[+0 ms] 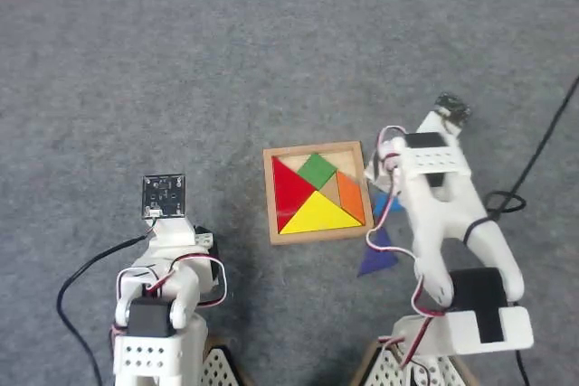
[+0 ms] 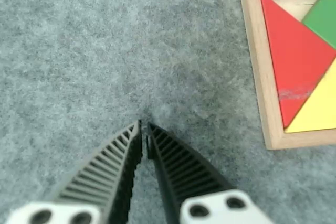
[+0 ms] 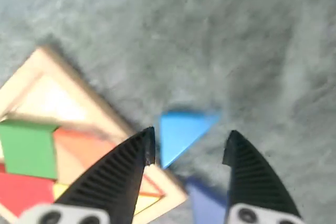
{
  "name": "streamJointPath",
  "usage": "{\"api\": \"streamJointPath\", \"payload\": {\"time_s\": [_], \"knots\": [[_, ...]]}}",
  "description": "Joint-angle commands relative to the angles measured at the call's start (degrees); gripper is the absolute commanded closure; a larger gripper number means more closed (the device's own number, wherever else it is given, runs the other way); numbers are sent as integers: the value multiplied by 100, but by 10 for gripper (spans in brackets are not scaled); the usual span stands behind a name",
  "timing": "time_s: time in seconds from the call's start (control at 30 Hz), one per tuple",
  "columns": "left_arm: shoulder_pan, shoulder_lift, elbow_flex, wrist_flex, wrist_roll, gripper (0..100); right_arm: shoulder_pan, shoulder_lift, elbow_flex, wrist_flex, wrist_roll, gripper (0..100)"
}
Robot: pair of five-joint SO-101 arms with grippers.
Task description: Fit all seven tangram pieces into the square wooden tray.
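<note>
**Tabletop** (image 1: 181, 70): grey, felt-like cover. It carries everything listed below.

**Wooden tray** (image 1: 270, 196): square, lying flat near the middle of the tabletop, between my two arms and closer to my right one.

**Pieces in the tray:**
- red triangle (image 1: 291, 192), along the side nearest my left arm
- yellow triangle (image 1: 318, 214), along the near side, touching the red one
- green square (image 1: 317, 169), at the far side
- orange piece (image 1: 351, 194), against the side nearest my right arm

Pale wood shows in the far corner beside the red and green pieces.

**Pieces outside the tray:**
- light blue triangle (image 1: 387, 203), flat on the tabletop just beside the tray's right rim
- dark blue triangle (image 1: 378, 255), also flat, near the tray's near right corner

**My left jaws:** almost closed, with a thin slit between the tips. They hold nothing and point down at bare tabletop, well apart from the tray.

**My right jaws:** spread wide and holding nothing. They hang over the light blue triangle, which lies between the two tips. One tip is over the tray's rim. I cannot tell whether either tip touches the piece.
</note>
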Motion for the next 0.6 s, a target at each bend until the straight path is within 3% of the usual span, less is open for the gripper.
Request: {"api": "streamJointPath", "payload": {"time_s": [0.0, 0.57], "knots": [[-35, -114, -66, 9, -62, 986, -198, 119, -325, -40, -202, 783], [-35, -114, -66, 9, -62, 986, 462, 1314, -1099, 4, -563, 809]]}}
